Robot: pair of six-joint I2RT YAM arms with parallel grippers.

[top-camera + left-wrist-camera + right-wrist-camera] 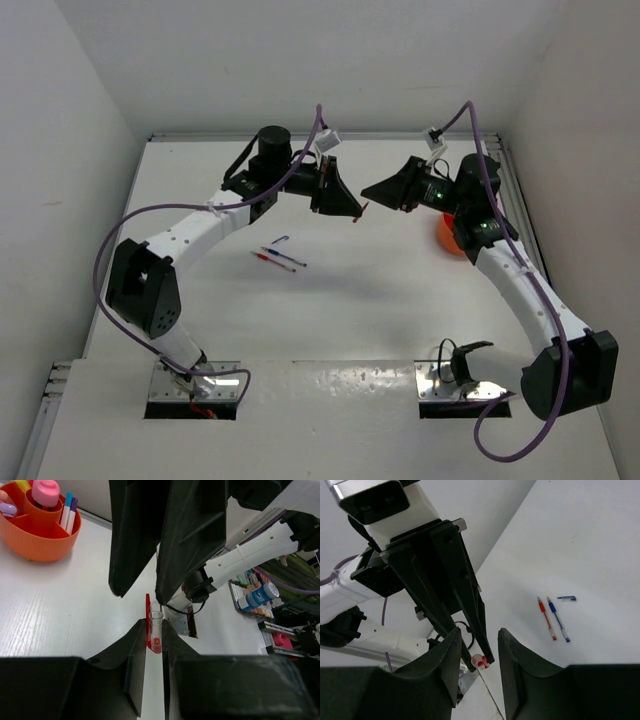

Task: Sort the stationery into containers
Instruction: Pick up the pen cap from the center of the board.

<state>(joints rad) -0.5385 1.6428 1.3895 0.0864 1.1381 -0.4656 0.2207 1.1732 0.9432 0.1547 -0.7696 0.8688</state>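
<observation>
In the overhead view, the left arm [200, 230] and the right arm [520, 285] reach toward each other above the far half of the white counter [380, 300], their jaws nearly tip to tip. The left jaws are narrow, pinching a red pen [362, 212] cap whose end pokes out toward the right jaws. An orange bowl [447, 238] sits at the right, mostly hidden behind the right arm. Left of centre, a red pen [268, 261] and a blue pen [288, 260] lie side by side on the counter, with a small blue cap [280, 239] just beyond them.

In the left wrist view, the left jaws clamp the red pen cap (its clear end faces the camera). The right jaws hang just above it, dark and parted. The bowl stands at the upper left, holding a pink-capped bottle [45, 492] in its middle cup and two thin pens [68, 512] beside it.

In the right wrist view, the right jaws stand apart with nothing pinched. The red pen cap's end shows in the gap between them, but I cannot tell whether it touches them. The red pen, blue pen and blue cap lie well off on the counter.
</observation>
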